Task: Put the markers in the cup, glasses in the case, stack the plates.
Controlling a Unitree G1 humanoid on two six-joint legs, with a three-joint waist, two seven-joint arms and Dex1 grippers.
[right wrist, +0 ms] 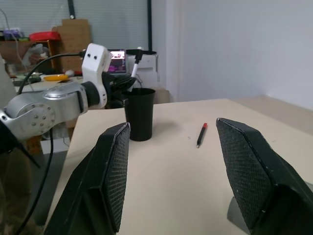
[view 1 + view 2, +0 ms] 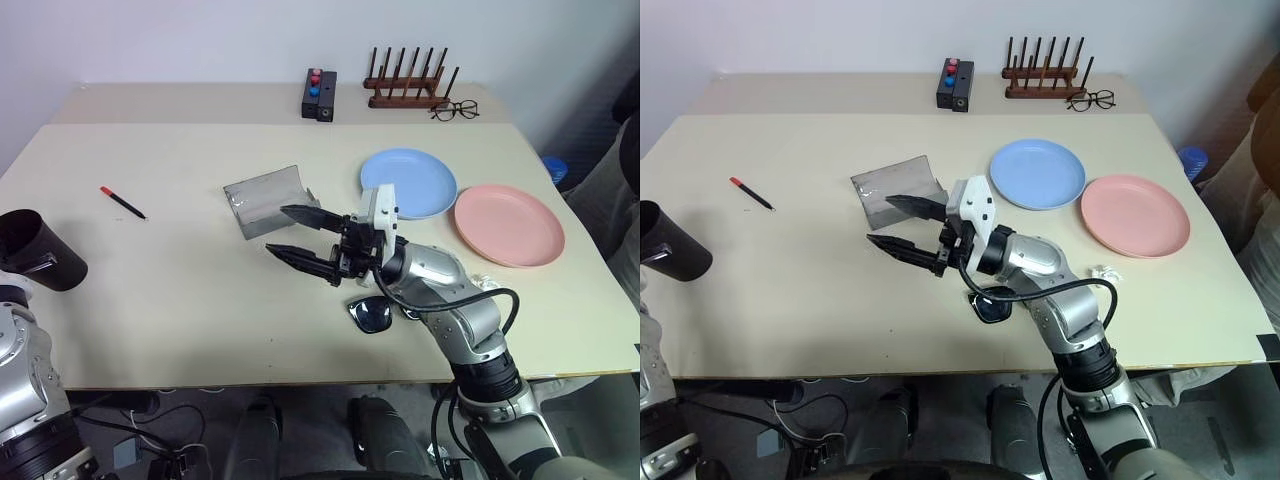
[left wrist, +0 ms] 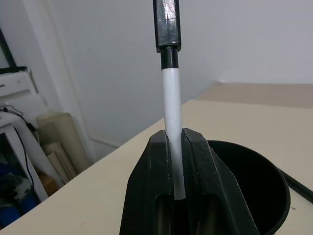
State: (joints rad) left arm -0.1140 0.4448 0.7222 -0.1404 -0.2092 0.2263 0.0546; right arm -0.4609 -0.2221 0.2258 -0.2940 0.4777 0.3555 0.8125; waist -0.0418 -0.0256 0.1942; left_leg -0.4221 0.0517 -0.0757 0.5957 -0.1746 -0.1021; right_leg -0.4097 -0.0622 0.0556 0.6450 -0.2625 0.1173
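Observation:
My left gripper (image 3: pixel 174 136) is shut on the white marker (image 3: pixel 171 98), which stands upright with its black cap on top, just above the rim of the dark cup (image 3: pixel 254 186). That cup (image 2: pixel 40 252) stands at the table's left edge. The red-capped marker (image 2: pixel 123 202) lies on the table to the right of it. My right gripper (image 2: pixel 276 229) hangs open with nothing between its fingers, just in front of the open grey case (image 2: pixel 268 200). The black sunglasses (image 2: pixel 372 314) lie under my right forearm. The blue plate (image 2: pixel 408 183) and the pink plate (image 2: pixel 509 224) lie side by side at the right.
A black box with red and blue buttons (image 2: pixel 320 93), a wooden rack (image 2: pixel 405 85) and clear eyeglasses (image 2: pixel 455 109) sit at the table's far edge. A small crumpled white thing (image 2: pixel 480 283) lies near the pink plate. A person (image 2: pixel 625 190) is at the right edge.

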